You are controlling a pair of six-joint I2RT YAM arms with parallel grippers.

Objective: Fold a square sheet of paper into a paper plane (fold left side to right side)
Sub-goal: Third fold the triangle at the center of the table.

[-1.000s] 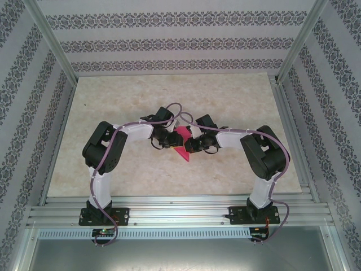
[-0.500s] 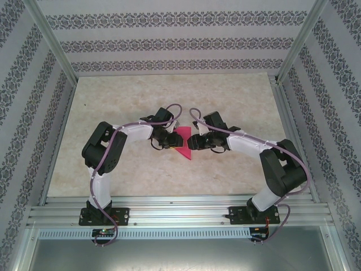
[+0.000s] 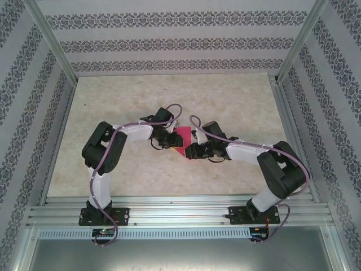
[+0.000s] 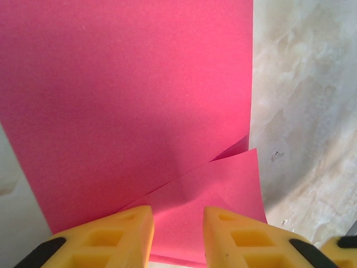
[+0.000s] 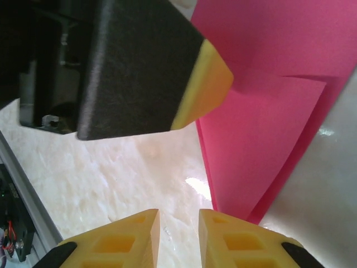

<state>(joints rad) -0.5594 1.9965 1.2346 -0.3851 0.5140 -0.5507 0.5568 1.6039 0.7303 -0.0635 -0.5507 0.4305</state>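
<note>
Paper [image 4: 128,95]: smooth magenta, creased flaps

Looking like a robotics lab test cell, not a home. Boxing in a marble-look bench [image 3: 225,101] with aluminium frame posts [image 3: 49,39] and patterned wallpaper panels [image 3: 169,45]. Bolting two cabled robot arms [image 3: 104,151] onto slotted aluminium rails [image 3: 180,213] along the near edge. Exposing small circuit boards [image 3: 103,231] and loose wiring below.

Bright even light; soft shadows; slight close-up blur.
</note>
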